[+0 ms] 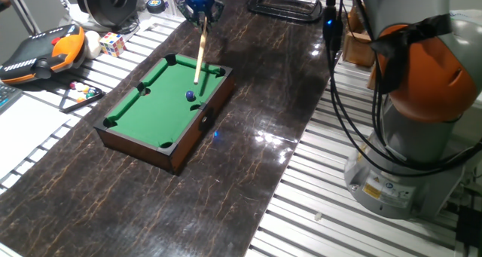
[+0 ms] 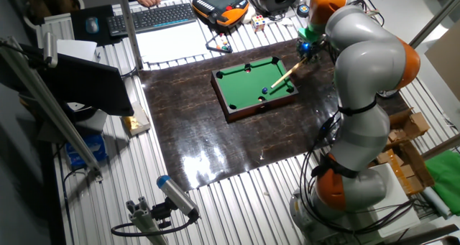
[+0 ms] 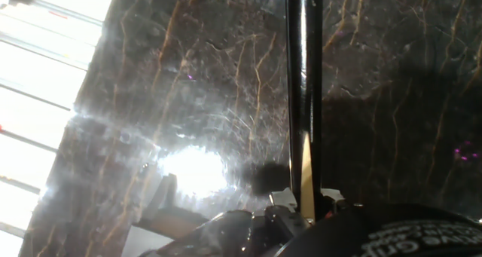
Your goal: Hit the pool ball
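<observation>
The pool ball (image 1: pixel 190 96) (image 2: pixel 264 90), tiny and dark blue, lies on the green felt of the miniature pool table (image 1: pixel 151 99) (image 2: pixel 241 87), towards the side nearest the arm's hand. My gripper (image 1: pixel 202 12) (image 2: pixel 309 49) hangs beyond the table's far end, shut on a wooden cue stick (image 1: pixel 199 57) (image 2: pixel 284 76). The stick slants down over the felt, and its tip sits a short way from the ball without touching it. The hand view shows the cue (image 3: pixel 303 76) running up the frame over the dark marbled mat; the ball is out of view there.
A black triangle rack with small coloured balls (image 1: pixel 79 95) (image 2: pixel 221 46) lies left of the pool table, near a Rubik's cube (image 1: pixel 112 43) and an orange teach pendant (image 1: pixel 41 50). The arm's base (image 1: pixel 414 136) and cables stand at the right. A black clamp (image 1: pixel 282 4) lies behind.
</observation>
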Robot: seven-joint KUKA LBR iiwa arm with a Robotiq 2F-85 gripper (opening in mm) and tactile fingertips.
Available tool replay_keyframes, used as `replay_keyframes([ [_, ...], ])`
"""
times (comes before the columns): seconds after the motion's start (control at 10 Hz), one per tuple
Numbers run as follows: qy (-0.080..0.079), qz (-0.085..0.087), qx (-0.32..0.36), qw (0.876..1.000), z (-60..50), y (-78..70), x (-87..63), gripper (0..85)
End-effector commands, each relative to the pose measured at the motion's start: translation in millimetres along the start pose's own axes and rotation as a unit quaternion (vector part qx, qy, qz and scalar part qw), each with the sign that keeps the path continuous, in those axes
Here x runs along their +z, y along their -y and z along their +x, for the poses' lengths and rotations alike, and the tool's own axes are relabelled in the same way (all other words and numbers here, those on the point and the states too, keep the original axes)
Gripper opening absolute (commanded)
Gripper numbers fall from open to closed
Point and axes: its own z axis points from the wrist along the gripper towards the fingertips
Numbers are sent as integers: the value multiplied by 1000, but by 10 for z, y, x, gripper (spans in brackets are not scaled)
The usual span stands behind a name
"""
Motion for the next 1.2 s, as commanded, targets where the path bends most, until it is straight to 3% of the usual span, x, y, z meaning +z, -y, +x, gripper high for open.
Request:
replay_keyframes([
  [0.0,3,-5,1,1000,-7,-13,17,180],
  [0.9,19,-11,10,1000,-38,-147,166,137],
  [1.1,17,-11,6,1000,-23,-157,172,133],
])
